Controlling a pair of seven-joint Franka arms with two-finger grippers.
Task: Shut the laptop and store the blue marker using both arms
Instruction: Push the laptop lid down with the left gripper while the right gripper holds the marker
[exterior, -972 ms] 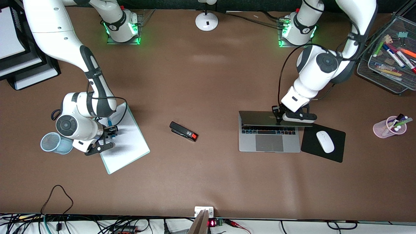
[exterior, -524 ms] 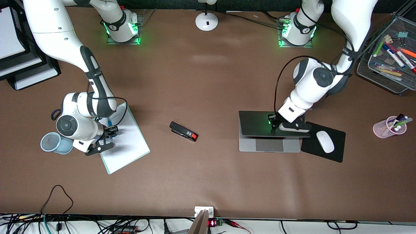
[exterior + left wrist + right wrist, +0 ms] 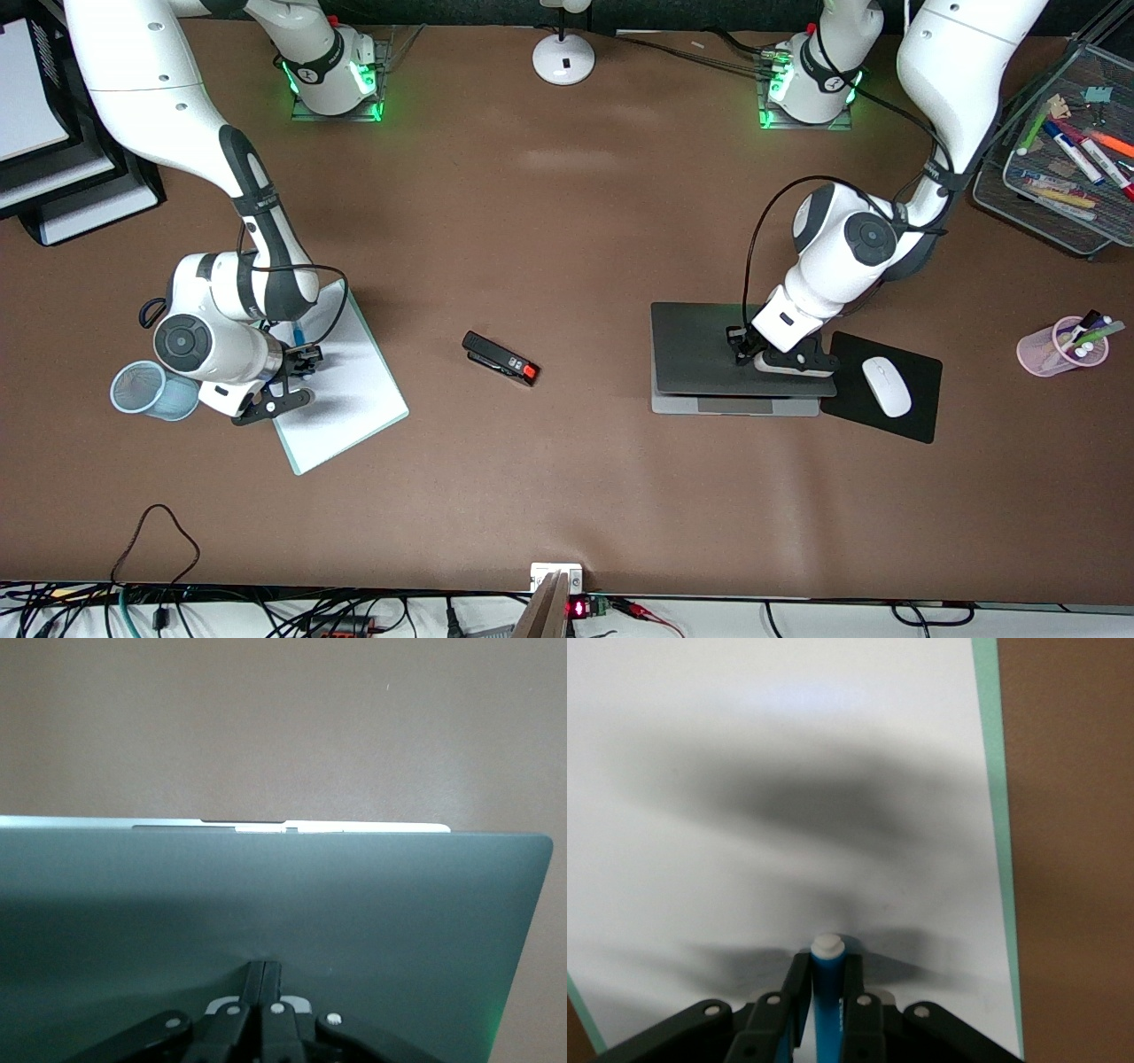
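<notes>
Right gripper fingers: clamped on the blue marker, white tip pointing sideways along the whiteboard.
Left gripper fingers: pinched together, empty, pressing laptop lid.
Cup: blue mesh cup just beside whiteboard's edge, nearest right arm.

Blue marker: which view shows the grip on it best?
Right wrist view: the right gripper is shut on the blue marker, whitish end out. Front view shows only a blue sliver. Left wrist view shows none.

High front camera facing both arms, wrist cameras close over laptop lid, whiteboard
</notes>
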